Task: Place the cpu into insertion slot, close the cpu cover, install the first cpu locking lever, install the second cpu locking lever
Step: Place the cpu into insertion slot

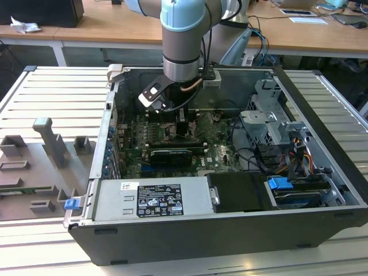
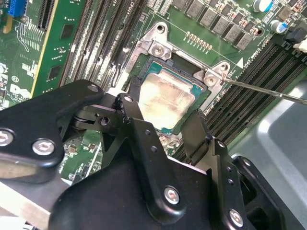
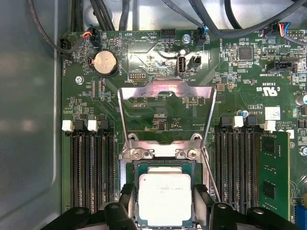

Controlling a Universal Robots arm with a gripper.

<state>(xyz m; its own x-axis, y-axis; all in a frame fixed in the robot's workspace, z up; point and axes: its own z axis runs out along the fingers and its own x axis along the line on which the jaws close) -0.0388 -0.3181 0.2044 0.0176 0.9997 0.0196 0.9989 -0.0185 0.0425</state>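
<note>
A dark-grey open computer case (image 1: 172,244) lies on a slatted pale aluminium table (image 1: 46,92); grey moulded fixture blocks (image 1: 52,144) sit on the table at the exterior view's left; light wooden desks (image 1: 115,29) stand across the room behind. The arm reaches down into the case; its black gripper (image 1: 183,123) hangs over the green motherboard (image 3: 158,52). The cpu (image 3: 164,199), a small flat square chip with a pale silver-beige face, lies inside the insertion slot (image 3: 165,164), a square socket with a silver metal rim, between rows of long black memory slots (image 3: 91,167). In both wrist views the fingers (image 2: 192,129) are spread, one at each side of the chip; I cannot tell whether they touch it. The cpu cover (image 3: 165,87), a silver hinged frame plate, stands swung open, away from the socket.
</note>
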